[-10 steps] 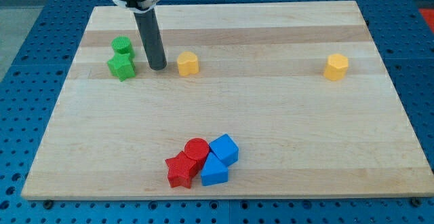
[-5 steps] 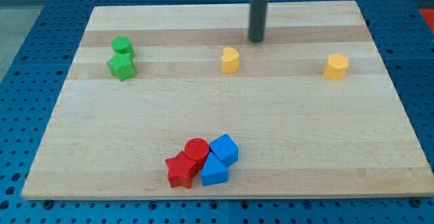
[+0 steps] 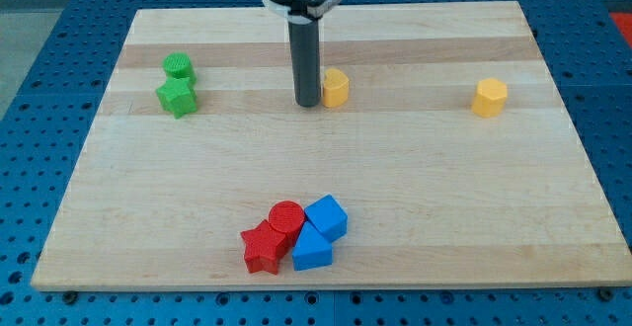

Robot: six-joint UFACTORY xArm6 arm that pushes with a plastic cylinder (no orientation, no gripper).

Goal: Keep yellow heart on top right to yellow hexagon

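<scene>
The yellow heart (image 3: 337,88) lies in the upper middle of the wooden board (image 3: 326,217). The yellow hexagon (image 3: 489,98) lies far to its right, near the board's right edge, at about the same height in the view. My tip (image 3: 307,102) rests on the board just left of the yellow heart, touching it or nearly so. The dark rod rises from there to the view's top.
A green round block (image 3: 179,67) and a green star (image 3: 177,97) sit together at the upper left. Near the bottom middle a red round block (image 3: 286,216), a red star (image 3: 263,248) and two blue blocks (image 3: 326,217) (image 3: 311,250) are clustered.
The yellow heart was pushed right from the left-middle to the upper middle. My tip went up and right past it, then came back down to the heart's left side.
</scene>
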